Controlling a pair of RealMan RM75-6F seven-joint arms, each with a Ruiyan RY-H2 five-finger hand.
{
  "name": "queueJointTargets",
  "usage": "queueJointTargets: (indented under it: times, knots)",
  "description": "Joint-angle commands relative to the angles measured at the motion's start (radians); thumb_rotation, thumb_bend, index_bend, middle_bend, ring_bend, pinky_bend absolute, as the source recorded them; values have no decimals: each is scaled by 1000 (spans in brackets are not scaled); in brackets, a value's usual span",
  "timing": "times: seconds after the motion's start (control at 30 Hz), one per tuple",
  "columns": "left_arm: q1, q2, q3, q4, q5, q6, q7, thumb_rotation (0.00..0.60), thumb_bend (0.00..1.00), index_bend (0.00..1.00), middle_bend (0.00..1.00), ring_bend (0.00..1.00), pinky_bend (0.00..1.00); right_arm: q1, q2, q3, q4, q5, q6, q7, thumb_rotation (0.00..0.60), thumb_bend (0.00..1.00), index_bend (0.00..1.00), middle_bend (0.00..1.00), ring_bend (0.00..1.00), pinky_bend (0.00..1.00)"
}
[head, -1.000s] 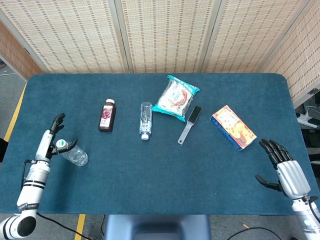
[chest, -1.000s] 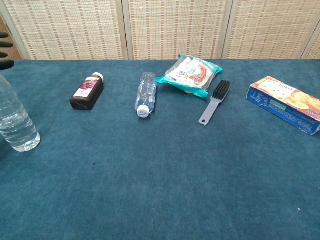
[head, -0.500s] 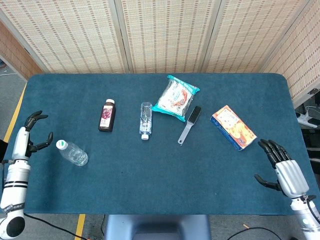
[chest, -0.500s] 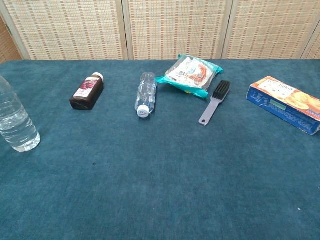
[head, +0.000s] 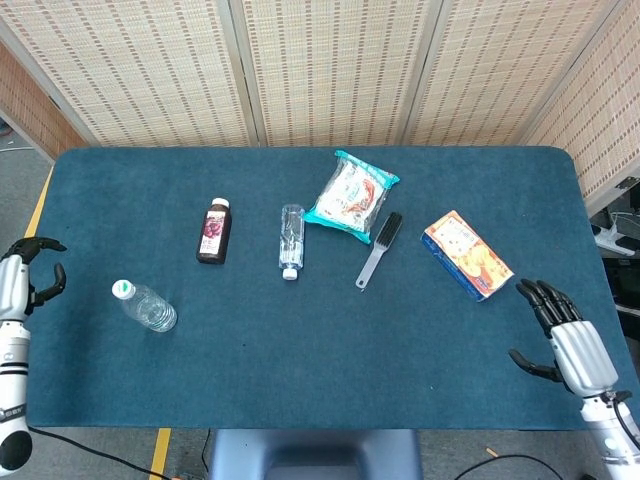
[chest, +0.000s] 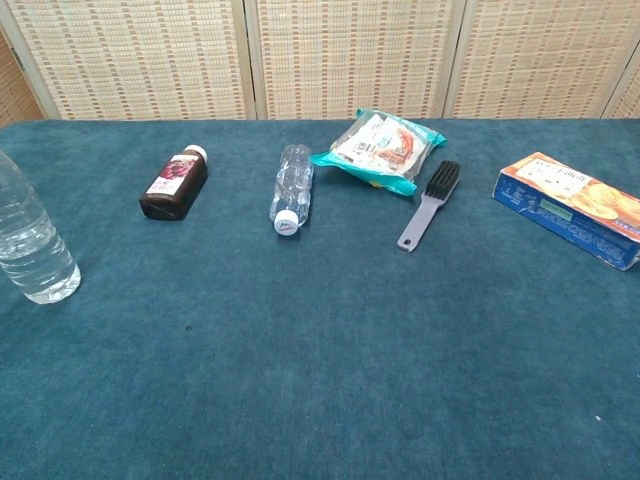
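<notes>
Now the left hand (head: 28, 270) hangs at the far left edge of the head view, just off the table's (head: 320, 380) left border, with fingers curled loosely apart and nothing in them. The thing nearest to it is the upright water bottle (head: 146, 306), standing at the lower left of the frame, to the right of this hand and a little lower; it is near but not touching. Seen from above, the bottle's body leans toward the lower right, the white cap toward the hand. The right hand (head: 568, 338) rests at the lower right corner, fingers spread, holding nothing, well apart from that bottle and closer to the orange box (head: 467, 255). The chest view shows the water bottle (chest: 32, 240) standing upright at its left edge, but shows neither hand.
</notes>
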Motion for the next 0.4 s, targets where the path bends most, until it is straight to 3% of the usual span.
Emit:
queueJointTargets:
  times: [0.03,0.2,0.4]
  knots:
    - [-1,5,43,63,19,-45,35,600,561,392,283,156,227,-3,2,-1,-3,0,3,-5,600,137,9,34,0,103]
    - [-1,-3,88,152,51,-60,96,600,565,394,276,160,258,-8,4,1,-8,1,12,-8,600,137,10,34,0,103]
    - [10,3,155,175,142,-49,143,600,562,372,256,159,258,-9,3,2,-8,0,14,-10,600,138,10,34,0,103]
